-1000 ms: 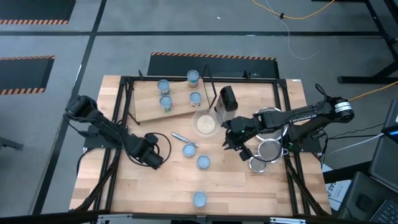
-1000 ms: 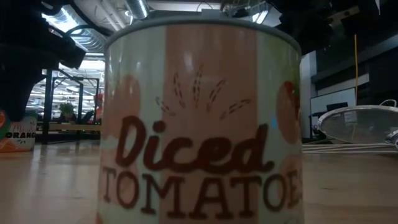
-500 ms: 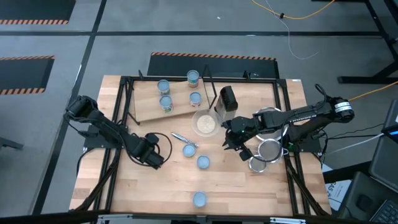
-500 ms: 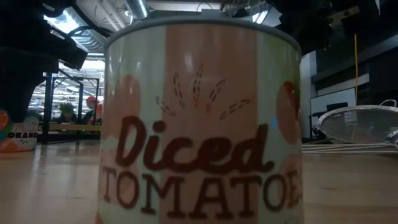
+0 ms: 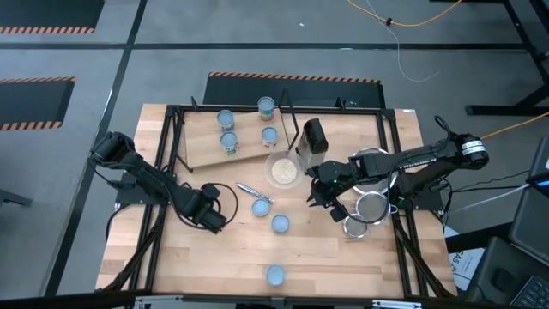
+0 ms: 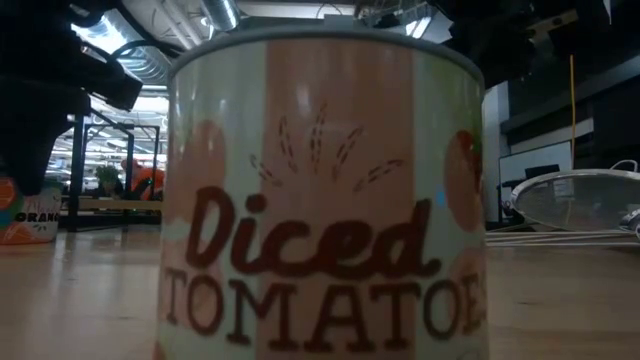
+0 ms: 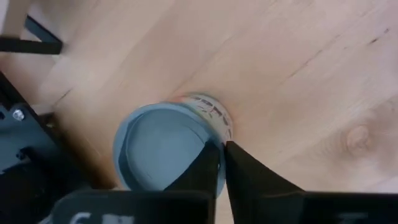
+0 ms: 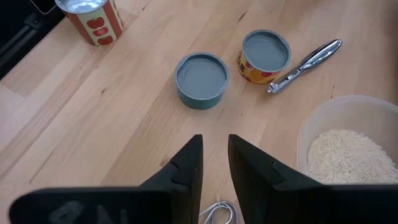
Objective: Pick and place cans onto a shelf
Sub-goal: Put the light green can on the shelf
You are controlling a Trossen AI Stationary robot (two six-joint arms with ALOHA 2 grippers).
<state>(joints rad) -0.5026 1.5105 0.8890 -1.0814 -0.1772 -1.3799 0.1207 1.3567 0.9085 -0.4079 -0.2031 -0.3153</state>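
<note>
Several cans stand on the pale shelf at the far left; one of them is at its far edge. Two loose cans stand mid-table. A Diced Tomatoes can stands at the near edge. My left gripper is shut, pointing down over the rim of an orange-labelled can that stands on the table. My right gripper is open and empty, right of the loose cans. My left gripper's shut fingertips come from above over the can's top rim. The fingers hide that spot, so I cannot tell whether they touch the rim. The can stands upright on the table.
A bowl of rice and a can opener lie between the shelf and the loose cans. A dark box stands right of the shelf. Three metal strainers lie under and beside the right arm. Black frame rails run along both table sides.
</note>
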